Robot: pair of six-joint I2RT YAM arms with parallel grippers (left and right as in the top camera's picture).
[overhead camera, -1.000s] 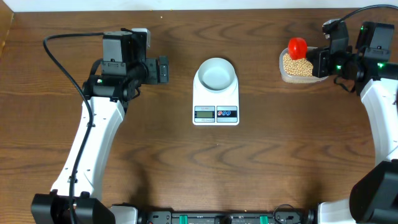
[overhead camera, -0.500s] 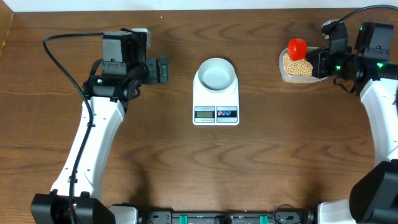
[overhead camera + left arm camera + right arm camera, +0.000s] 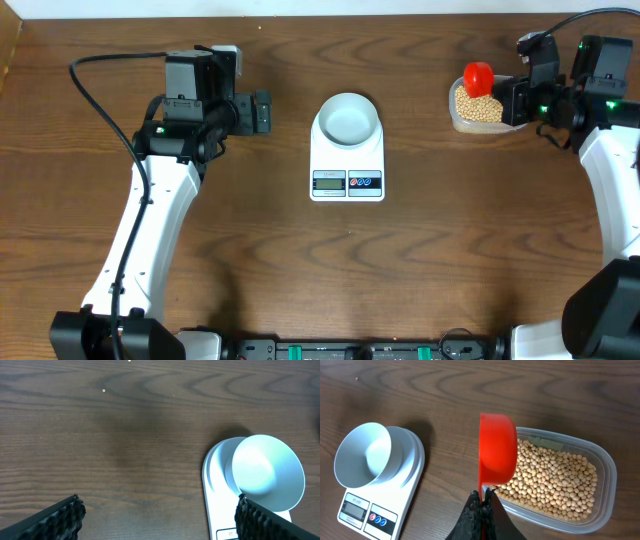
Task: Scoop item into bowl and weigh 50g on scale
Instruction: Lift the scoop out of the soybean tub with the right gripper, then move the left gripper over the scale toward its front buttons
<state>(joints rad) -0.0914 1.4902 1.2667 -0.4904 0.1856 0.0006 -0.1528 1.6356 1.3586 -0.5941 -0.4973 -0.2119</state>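
Observation:
The pale bowl (image 3: 348, 118) sits empty on the white scale (image 3: 347, 170) at mid-table; both show in the left wrist view (image 3: 268, 471) and the right wrist view (image 3: 364, 454). Tan beans (image 3: 480, 106) fill a clear tub (image 3: 463, 125) at the far right, also seen from the right wrist (image 3: 555, 480). My right gripper (image 3: 483, 500) is shut on the handle of a red scoop (image 3: 496, 449), held over the tub's left end (image 3: 478, 76). My left gripper (image 3: 160, 512) (image 3: 262, 111) is open and empty, left of the scale.
The table's back edge runs along the top of the overhead view. The right arm (image 3: 610, 150) reaches in from the right side, the left arm (image 3: 150, 220) from the lower left. Bare wood lies in front of the scale.

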